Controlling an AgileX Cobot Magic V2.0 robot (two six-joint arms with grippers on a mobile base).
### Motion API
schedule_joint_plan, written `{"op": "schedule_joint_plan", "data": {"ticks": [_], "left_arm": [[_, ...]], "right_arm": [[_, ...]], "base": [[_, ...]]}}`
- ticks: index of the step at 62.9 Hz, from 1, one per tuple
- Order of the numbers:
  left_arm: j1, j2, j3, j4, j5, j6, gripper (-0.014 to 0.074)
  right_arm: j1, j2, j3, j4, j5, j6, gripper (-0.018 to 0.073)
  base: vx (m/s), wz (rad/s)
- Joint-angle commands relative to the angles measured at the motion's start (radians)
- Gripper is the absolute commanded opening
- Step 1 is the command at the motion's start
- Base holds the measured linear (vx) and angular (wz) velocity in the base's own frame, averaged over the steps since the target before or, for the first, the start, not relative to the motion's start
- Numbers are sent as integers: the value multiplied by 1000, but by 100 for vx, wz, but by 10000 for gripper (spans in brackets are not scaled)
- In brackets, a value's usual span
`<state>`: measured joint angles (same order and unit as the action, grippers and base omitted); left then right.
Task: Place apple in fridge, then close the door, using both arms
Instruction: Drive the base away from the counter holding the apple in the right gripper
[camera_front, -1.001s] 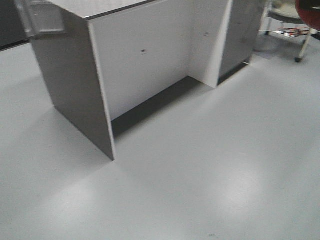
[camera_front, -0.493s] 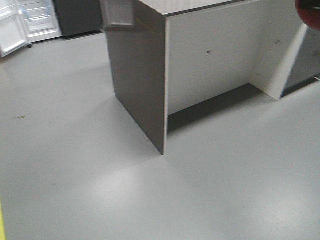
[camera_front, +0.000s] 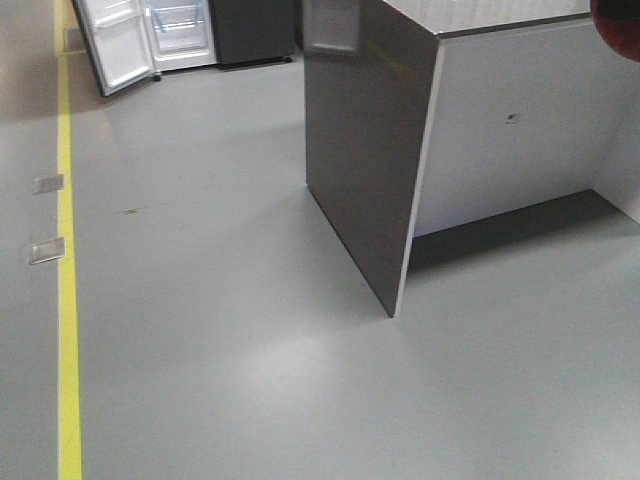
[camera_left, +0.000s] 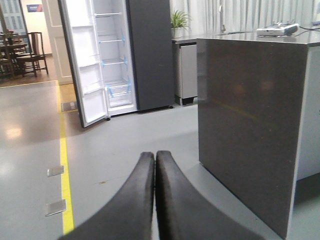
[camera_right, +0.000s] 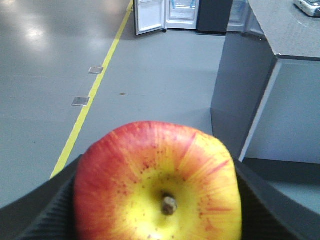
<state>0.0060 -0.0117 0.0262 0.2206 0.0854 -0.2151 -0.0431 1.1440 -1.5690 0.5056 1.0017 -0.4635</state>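
Right end effector (camera_right: 157, 202) is clamped on the apple (camera_right: 157, 170), stem dimple facing the wrist camera, with its pads (camera_right: 45, 215) flanking at 9 and 3 o'clock. Left end effector (camera_left: 155, 159) is closed and empty. The fridge (camera_left: 150, 50) stands well apart at 12 o'clock across the floor, its door (camera_left: 82, 65) open beside the yellow floor line (camera_left: 64, 165).

Risks, as judged:
- Glossy skin could slip from the pads under jolts in transit.
- The base could clip the worktop (camera_left: 245, 125) corner at 3 o'clock.
- The open door's edge could be struck on approach.

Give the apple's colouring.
The apple is red, streaking to yellow in the middle; the right wrist view shows it best.
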Motion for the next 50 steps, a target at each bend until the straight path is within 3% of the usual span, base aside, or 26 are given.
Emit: {"op": "schedule_joint_plan", "data": {"ticks": [1,50], "left_arm": [[-6,-15,28,-7,-76,-2,-7],[-6,-15,28,-7,-76,-2,-7]], "right_arm": [[-3,-18,-31,30,-72,-11,-9],[-3,-16,-31,30,-72,-11,-9]], "base": [[6,22],[10,33]]}}
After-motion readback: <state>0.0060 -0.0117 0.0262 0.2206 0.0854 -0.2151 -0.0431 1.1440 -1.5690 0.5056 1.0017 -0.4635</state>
